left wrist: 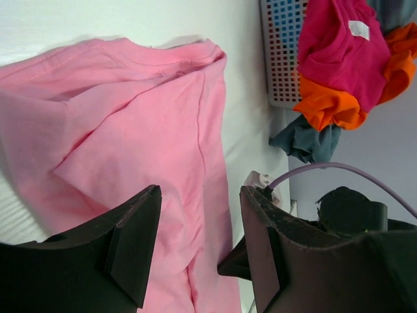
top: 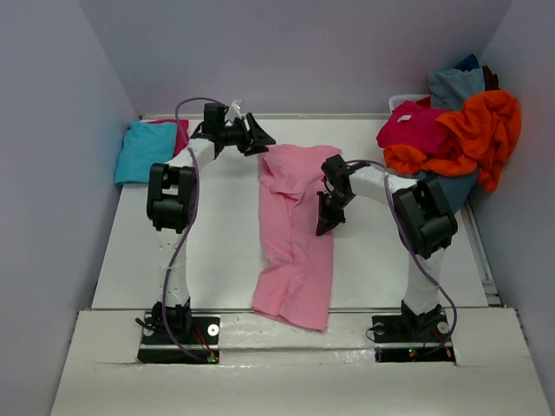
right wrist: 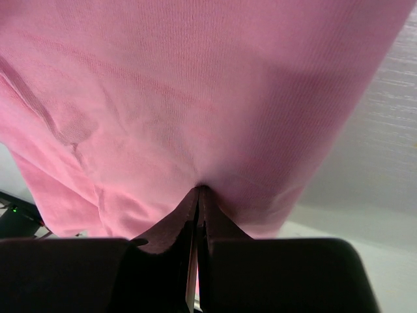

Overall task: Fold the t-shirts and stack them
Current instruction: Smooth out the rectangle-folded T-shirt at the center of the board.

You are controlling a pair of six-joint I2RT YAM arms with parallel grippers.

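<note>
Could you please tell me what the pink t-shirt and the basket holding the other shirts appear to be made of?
The pink t-shirt looks like soft, matte knit cloth, probably cotton jersey: fine ribbed rows show in the right wrist view, and it creases and drapes. The basket seems to be rigid white plastic, judging by its even moulded grid of holes.

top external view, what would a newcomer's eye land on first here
The long light pink cloth t-shirt lies down the middle of the white table, the right gripper shut on its right edge. Next come the bright heap of magenta and orange shirts at the far right corner and the folded turquoise shirt at far left.
</note>
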